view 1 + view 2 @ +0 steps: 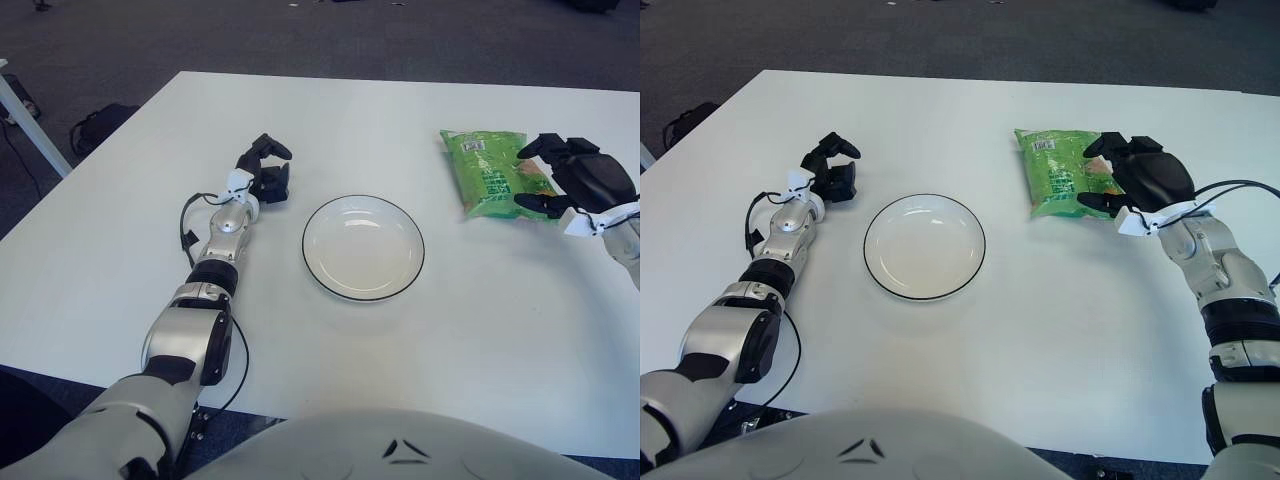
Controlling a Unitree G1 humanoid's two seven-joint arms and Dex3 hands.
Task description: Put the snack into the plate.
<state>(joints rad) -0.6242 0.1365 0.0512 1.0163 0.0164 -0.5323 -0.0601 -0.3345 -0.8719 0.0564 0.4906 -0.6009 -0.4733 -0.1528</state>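
Observation:
A green snack bag [488,175] lies flat on the white table at the right. My right hand [523,177] is over the bag's right edge. One finger is at its upper right corner and the thumb is at its lower right corner, both spread. The bag also shows in the right eye view [1060,172]. A white plate with a dark rim [363,250] sits empty at the table's middle, to the left of the bag. My left hand [268,170] shows beside the plate on its left, fingers relaxed and holding nothing.
The white table [330,120] stretches well beyond the plate on all sides. A dark bag [100,125] lies on the floor past the table's left edge, near a white table leg [30,120].

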